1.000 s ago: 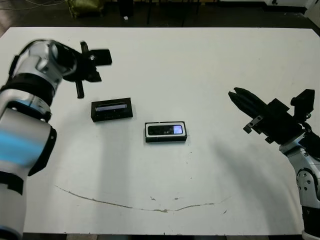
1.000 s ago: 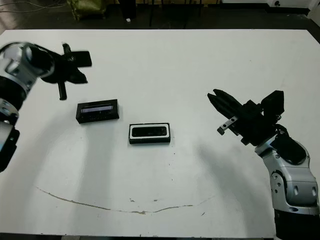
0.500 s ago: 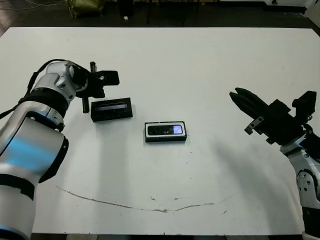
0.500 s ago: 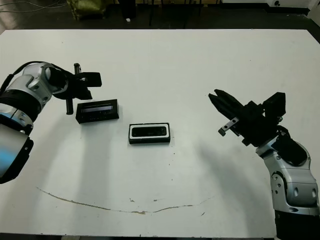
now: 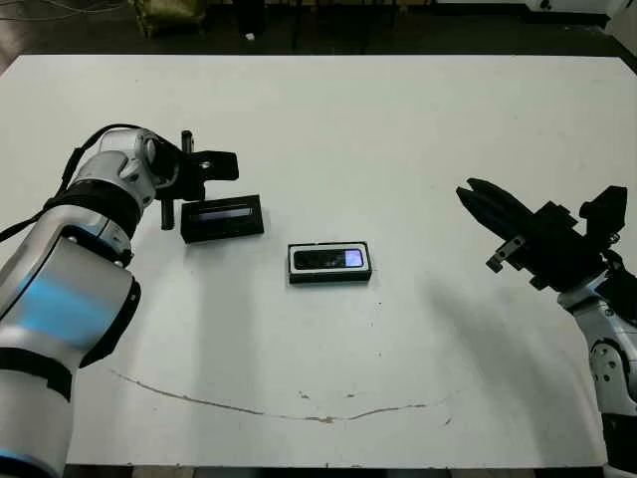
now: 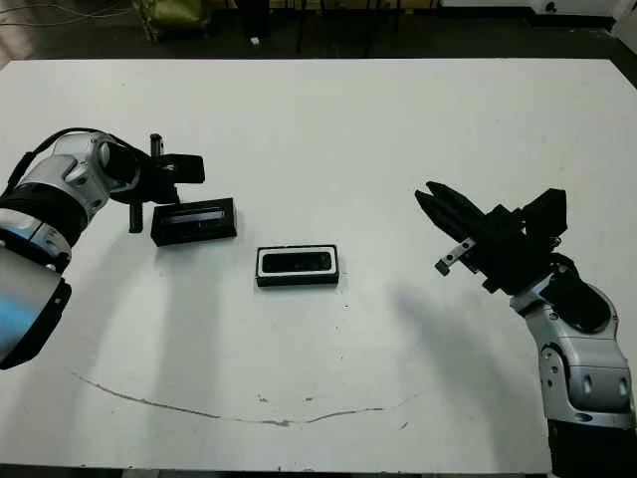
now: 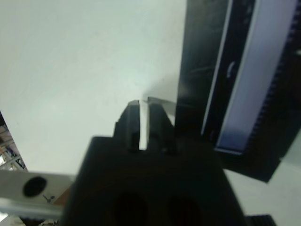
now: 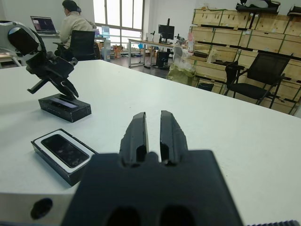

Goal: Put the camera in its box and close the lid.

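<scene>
While the camera [image 5: 329,259] lies flat inside its box [image 5: 330,278] near the middle of the white desk [image 5: 398,129], we find the lid [image 5: 222,217] standing apart from it at roughly ten o'clock. Our left tool [image 5: 184,184] sits low at the lid's outer end, fingers nearly together with only a thin gap, gripping nothing. Our right tool [image 8: 153,129] hangs over the desk at three o'clock, well apart from the box, fingers close together and empty.
</scene>
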`<state>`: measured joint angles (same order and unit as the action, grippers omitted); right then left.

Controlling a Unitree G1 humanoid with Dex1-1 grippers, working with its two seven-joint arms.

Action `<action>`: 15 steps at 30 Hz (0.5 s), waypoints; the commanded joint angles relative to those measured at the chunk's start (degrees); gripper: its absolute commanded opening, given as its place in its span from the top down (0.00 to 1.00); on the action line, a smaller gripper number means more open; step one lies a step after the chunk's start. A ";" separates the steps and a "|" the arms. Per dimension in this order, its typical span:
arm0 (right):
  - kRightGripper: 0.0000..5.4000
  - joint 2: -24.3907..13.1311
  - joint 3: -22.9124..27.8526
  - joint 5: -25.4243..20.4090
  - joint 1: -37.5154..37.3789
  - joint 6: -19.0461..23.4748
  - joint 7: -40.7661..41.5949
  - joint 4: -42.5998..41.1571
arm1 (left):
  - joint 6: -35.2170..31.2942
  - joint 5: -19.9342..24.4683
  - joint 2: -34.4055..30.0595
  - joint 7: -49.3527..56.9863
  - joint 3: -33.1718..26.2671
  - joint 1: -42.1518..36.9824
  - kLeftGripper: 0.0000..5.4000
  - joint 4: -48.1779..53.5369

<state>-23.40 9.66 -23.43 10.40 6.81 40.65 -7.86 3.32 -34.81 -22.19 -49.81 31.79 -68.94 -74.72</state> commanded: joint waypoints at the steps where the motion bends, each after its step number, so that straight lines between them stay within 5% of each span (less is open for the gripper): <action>1: 1.00 -0.64 -0.34 0.36 -1.42 0.18 -0.08 0.35 | -0.87 -1.24 0.62 -1.21 1.10 2.17 1.00 -1.33; 15: 1.00 -1.83 -0.39 0.39 -2.69 3.54 -2.05 -2.16 | 0.64 -2.17 0.33 -4.02 2.82 1.89 1.00 -0.52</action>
<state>-24.38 9.49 -23.42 8.87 8.98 39.00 -9.63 3.48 -36.20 -22.11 -51.78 33.77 -69.39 -74.27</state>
